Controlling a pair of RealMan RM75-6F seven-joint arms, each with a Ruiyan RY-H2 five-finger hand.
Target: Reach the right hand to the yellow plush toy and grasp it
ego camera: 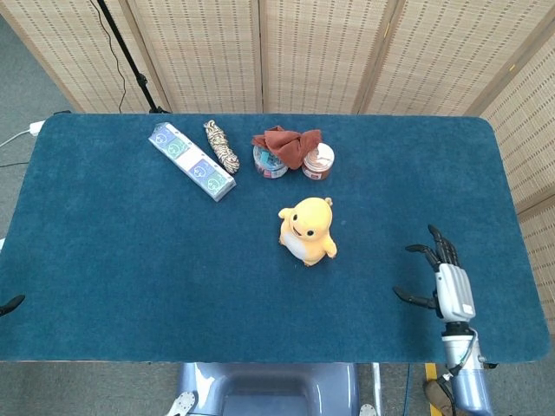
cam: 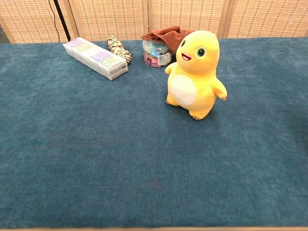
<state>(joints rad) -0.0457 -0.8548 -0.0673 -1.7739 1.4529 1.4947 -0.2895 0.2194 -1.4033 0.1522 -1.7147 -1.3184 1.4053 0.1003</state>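
The yellow plush toy (ego camera: 307,230) stands upright near the middle of the blue table, large in the chest view too (cam: 195,75). My right hand (ego camera: 440,278) hovers over the table's front right part, well right of the toy. Its fingers are spread, the palm is turned mostly down, and it holds nothing. The chest view does not show this hand. Of my left hand only a dark tip (ego camera: 10,305) shows at the left edge; its fingers are hidden.
At the back stand a long flat box (ego camera: 192,160), a rope bundle (ego camera: 220,146), and two small jars (ego camera: 270,161) (ego camera: 318,162) under a brown cloth (ego camera: 288,141). Wicker screens close off the far side. The table's front edge (ego camera: 260,360) runs near my right hand.
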